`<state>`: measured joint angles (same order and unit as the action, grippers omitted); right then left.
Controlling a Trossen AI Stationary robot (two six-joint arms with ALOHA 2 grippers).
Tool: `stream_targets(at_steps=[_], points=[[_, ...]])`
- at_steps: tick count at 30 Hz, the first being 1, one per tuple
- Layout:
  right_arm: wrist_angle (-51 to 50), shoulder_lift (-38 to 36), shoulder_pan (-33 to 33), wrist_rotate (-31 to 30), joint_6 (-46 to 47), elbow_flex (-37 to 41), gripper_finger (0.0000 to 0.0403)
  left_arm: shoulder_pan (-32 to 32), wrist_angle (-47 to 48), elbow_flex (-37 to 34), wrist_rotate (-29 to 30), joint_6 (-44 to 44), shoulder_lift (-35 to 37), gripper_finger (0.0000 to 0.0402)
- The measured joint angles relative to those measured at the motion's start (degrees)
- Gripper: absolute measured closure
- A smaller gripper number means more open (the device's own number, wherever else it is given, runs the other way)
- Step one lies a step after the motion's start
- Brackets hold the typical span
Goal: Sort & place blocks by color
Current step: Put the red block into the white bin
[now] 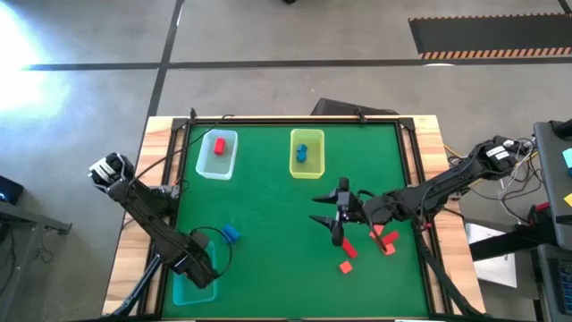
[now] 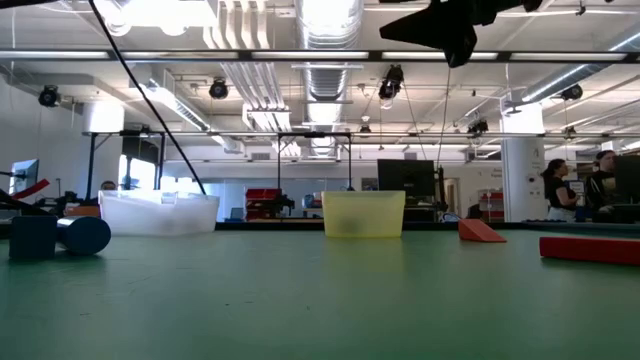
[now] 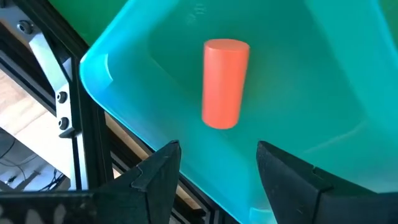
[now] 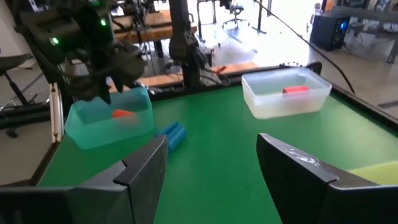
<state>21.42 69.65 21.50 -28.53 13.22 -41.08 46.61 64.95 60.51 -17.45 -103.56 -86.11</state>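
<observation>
Right now the left gripper (image 1: pixel 198 268) hangs over the teal tray (image 1: pixel 183 288) at the near-left corner, fingers spread with nothing between them; an orange cylinder (image 3: pixel 224 83) lies inside the tray just beyond its tips. Looks like a drop just made, so the clean move is to lift straight up, clear of the tray wall. The right gripper (image 1: pixel 338 216) sits mid-table, also spread wide and empty, with red blocks (image 1: pixel 348 251) on the mat just near-side of it. Next pick is likely one of those: come down over a single block, straddle it squarely, avoid nudging its neighbours. Blue blocks (image 1: pixel 230 234) lie beside the teal tray. One red piece sits in the clear tray (image 1: pixel 217 166), two blue ones in the yellow tray (image 1: pixel 306 167).
</observation>
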Motion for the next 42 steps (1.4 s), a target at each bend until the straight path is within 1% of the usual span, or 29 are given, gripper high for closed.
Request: stream_targets(at_steps=[8,11,15,19,21,24,30,33,37,40,42], points=[[-5.29,-0.02,0.00,-0.04,5.50,0.09,0.0174,-0.78,0.00,3.61,0.97,8.18,0.07,0.0206],[-7.08,-0.02,0.00,-0.02,8.05,0.09,0.0174,-1.65,-0.02,5.30,5.04,14.41,0.11,0.0206],[-8.92,-0.02,0.00,-0.10,12.15,0.13,0.0174,-3.33,-1.06,8.04,14.97,27.39,0.17,0.0206],[-11.13,-0.02,-0.02,-0.59,17.90,0.15,0.0174,-5.82,-5.44,9.48,24.97,42.34,0.65,0.0205],[-12.93,-0.02,-0.02,-2.00,21.46,0.15,0.0174,-7.29,-8.59,9.69,28.69,50.53,0.87,0.0205],[-16.69,-0.02,-0.02,-3.40,27.07,0.15,0.0174,-9.44,-14.49,9.75,32.09,64.38,1.05,0.0205],[-28.79,-0.02,-0.04,-7.89,41.40,0.17,0.0174,-13.15,-30.03,9.31,33.94,94.63,1.14,0.0205],[-36.00,-0.02,-0.15,-8.07,49.74,0.15,0.0174,-15.22,-33.84,9.18,34.05,104.71,1.32,0.0205],[-46.62,-0.02,-0.20,-8.07,61.08,0.17,0.0174,-18.53,-34.36,7.70,34.03,112.16,3.15,0.0205],[-53.44,-0.02,-0.92,-7.60,69.48,0.17,0.0174,-21.87,-36.59,5.28,34.05,114.10,5.98,0.0205],[-56.00,-0.02,-1.74,-7.51,72.56,0.20,0.0174,-23.61,-39.16,3.22,34.19,114.28,8.05,0.0205]])
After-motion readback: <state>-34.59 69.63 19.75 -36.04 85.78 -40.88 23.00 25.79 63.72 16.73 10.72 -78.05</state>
